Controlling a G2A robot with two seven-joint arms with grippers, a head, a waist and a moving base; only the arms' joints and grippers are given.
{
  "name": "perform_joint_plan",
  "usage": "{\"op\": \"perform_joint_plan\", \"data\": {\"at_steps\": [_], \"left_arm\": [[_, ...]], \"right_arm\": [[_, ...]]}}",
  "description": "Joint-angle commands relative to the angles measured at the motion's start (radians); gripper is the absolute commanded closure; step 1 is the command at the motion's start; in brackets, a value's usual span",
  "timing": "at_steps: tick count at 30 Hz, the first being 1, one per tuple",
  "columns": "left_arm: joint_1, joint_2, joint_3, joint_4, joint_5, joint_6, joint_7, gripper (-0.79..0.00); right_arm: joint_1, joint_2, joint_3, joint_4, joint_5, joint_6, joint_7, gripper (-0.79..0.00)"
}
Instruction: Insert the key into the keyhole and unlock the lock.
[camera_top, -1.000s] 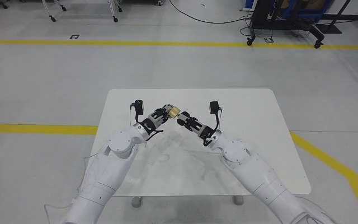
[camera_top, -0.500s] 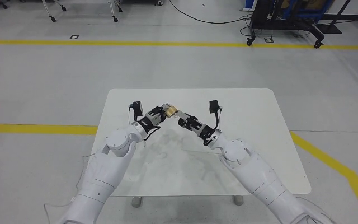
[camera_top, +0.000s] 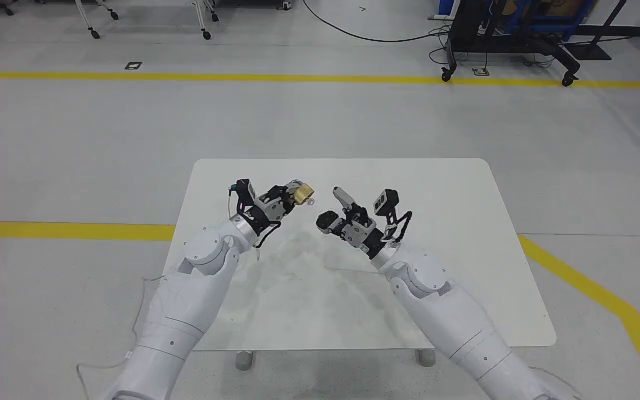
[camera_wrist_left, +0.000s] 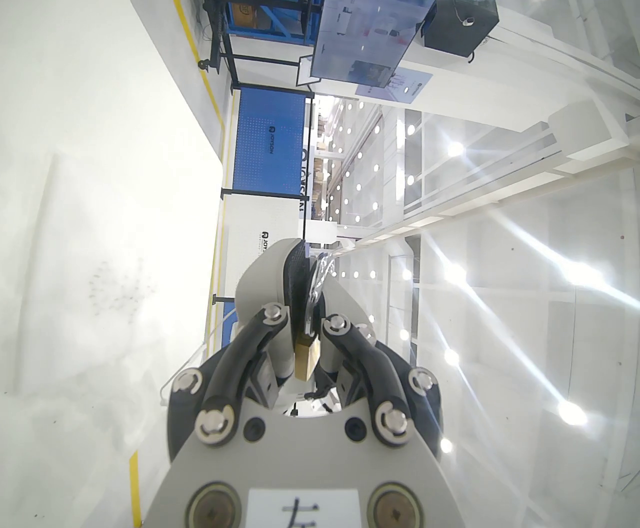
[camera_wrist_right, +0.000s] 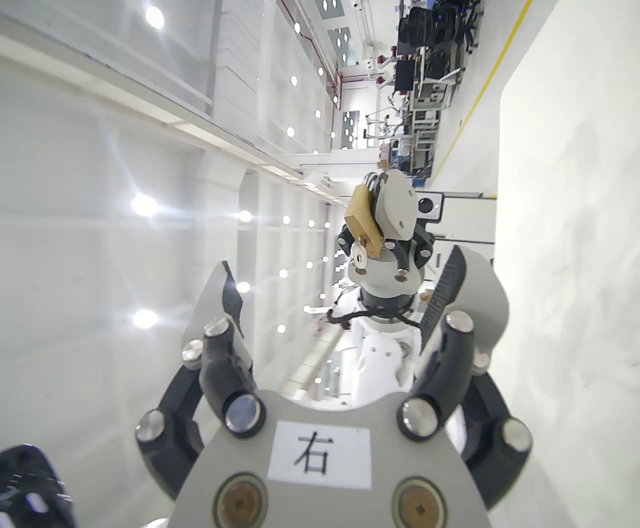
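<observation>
the left pincer (camera_wrist_left: 306, 287) is clamped on the lock (camera_wrist_left: 306, 357), its brass body sticking out past the two fingers (camera_wrist_left: 260, 295) and the silver shackle (camera_wrist_left: 318, 277) pinched between the pads. the white table (camera_wrist_left: 100, 260) lies off to one side of the pincer.

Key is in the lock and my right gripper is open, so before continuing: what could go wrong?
The key sits in the padlock ungripped, above the table; it may slip out and drop.
The left gripper alone holds the padlock; turning the key may twist it in that grip.
The open right gripper could knock the small key when regrasping.
</observation>
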Motion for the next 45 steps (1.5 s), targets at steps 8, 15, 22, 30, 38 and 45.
{"op": "perform_joint_plan", "data": {"at_steps": [8,15,22,30,38,45], "left_arm": [[0.006,0.000,0.001,-0.006,0.009,-0.018,-0.023,0.000],[0.010,0.000,0.001,-0.010,0.019,-0.024,-0.030,0.000],[0.010,0.000,0.003,-0.012,0.041,-0.027,-0.030,0.000],[0.011,0.000,0.001,-0.014,0.048,-0.030,-0.035,0.000],[0.014,0.000,0.002,-0.022,0.064,-0.053,-0.038,0.000],[0.024,0.002,-0.014,-0.034,0.077,-0.102,-0.030,0.000]], "right_arm": [[0.033,-0.032,-0.035,0.050,0.096,0.030,0.026,-0.292],[0.041,-0.049,-0.041,0.077,0.109,0.019,0.035,-0.262],[0.044,-0.061,-0.038,0.096,0.111,0.024,0.032,-0.166],[0.042,-0.071,-0.027,0.103,0.105,0.027,0.031,0.000],[0.023,-0.084,-0.001,0.097,0.229,0.065,0.059,0.000],[0.013,-0.102,0.039,0.111,0.492,0.166,0.115,0.000]]}}
